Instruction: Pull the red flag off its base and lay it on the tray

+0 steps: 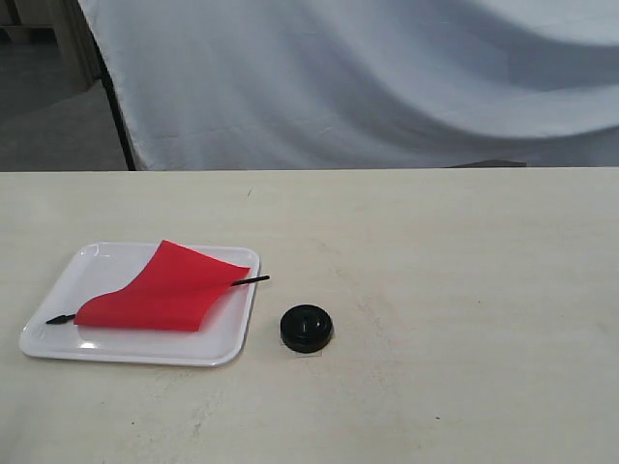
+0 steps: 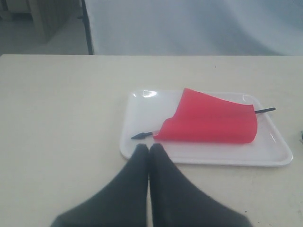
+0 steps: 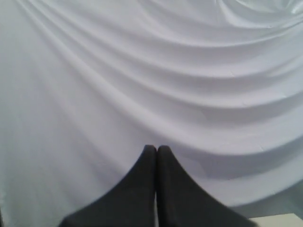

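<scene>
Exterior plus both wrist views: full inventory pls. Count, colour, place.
red flag: 1, red cloth on a black stick, lying in the tray, one stick end poking past the rim toward the base
tray: 1, white, on the table, left of centre in the exterior view
base: 1, black, on the table just right of the tray, not touching it, nothing in it
table: 1, cream
backdrop cloth: 1, pale grey-white, behind the table
left gripper: 1, black, shut, holding nothing, pointed toward the tray
right gripper: 1, black, shut, holding nothing, facing the backdrop cloth
</scene>
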You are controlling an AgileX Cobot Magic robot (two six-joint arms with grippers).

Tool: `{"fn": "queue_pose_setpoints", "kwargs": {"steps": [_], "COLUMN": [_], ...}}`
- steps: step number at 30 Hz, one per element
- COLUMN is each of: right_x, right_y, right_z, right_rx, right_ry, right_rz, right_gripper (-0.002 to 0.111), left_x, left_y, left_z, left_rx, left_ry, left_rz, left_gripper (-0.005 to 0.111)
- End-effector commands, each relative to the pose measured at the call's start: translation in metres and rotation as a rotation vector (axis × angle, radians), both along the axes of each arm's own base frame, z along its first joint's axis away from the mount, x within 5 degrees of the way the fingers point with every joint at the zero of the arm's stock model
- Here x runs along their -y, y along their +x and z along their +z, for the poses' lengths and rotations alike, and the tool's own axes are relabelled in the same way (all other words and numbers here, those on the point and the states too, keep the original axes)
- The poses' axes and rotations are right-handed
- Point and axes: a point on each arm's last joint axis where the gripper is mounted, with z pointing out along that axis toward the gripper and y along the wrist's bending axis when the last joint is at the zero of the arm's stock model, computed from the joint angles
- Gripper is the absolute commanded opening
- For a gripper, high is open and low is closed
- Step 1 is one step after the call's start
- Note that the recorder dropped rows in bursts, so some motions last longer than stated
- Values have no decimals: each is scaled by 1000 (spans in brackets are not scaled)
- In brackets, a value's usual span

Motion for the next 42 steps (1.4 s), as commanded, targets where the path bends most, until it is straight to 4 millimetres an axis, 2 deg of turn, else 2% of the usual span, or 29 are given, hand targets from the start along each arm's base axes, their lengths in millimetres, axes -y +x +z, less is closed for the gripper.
{"fn": "queue_pose_setpoints", "kwargs": {"steps": [1, 3, 7, 13, 16, 19, 34, 42], "right_x": [-1, -1, -1, 0, -1, 1, 2, 6], "right_y": [-1, 0, 9, 29, 36, 36, 36, 34], "right_z": [-1, -6, -22, -80, -114, -121, -122, -131], "right_rx": [-4, -44, -69, -219, -292, -355, -363, -470], "right_ry": [247, 380, 312, 126, 112, 94, 115, 115], "right_rz": [77, 110, 89, 29, 37, 6, 5, -47], "right_gripper": [-1, -1, -1, -1, -1, -1, -1, -1], "left_x": [0, 0, 0, 0, 0, 0, 0, 0], "left_y": [0, 0, 0, 0, 0, 0, 0, 0], "left_z": [0, 0, 0, 0, 0, 0, 0, 0], "left_rx": [3, 3, 3, 3, 3, 3, 3, 3], "left_ry": [1, 1, 1, 1, 1, 1, 1, 1], "left_rz": [-7, -7, -7, -7, -7, -7, -7, -7], "left_gripper": [0, 0, 0, 0, 0, 0, 0, 0]}}
